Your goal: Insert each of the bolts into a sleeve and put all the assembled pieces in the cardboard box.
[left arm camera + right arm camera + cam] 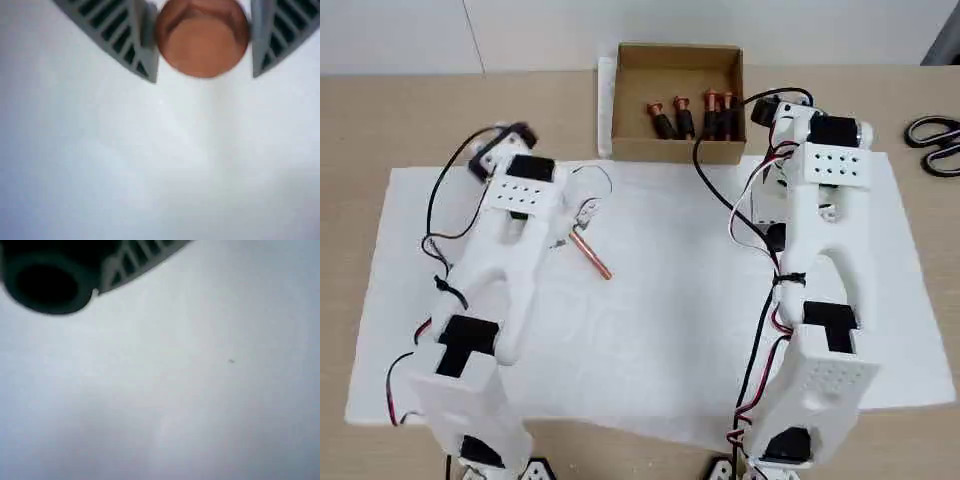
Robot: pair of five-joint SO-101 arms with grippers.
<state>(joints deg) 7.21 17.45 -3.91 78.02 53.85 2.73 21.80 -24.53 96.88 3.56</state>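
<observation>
Bolt is clamped by its round head in the left pincer; the two ribbed grey fingers are closed against opposite sides of the head. In the high view the shank slopes away from the pincer over the white sheet, left of centre. I cannot tell whether its tip touches the sheet.

Handling, as I judge it:
- The bolt is copper-coloured metal, smooth and round, so it is stiff, light and liable to slip or roll.
- A hold at the head leaves the whole shank free for insertion. I would keep this hold.
- A skewed entry could jam the shank, so I would line up both axes first.

The right pincer has hold of a black sleeve, seen end-on with its dark bore open. One finger lies against its side. The sleeve looks thick-walled, and I expect it to be light and fairly firm.

The cardboard box stands at the sheet's far edge on the worktop. It holds four assembled pieces. Scissors lie well apart, beyond the right arm.
</observation>
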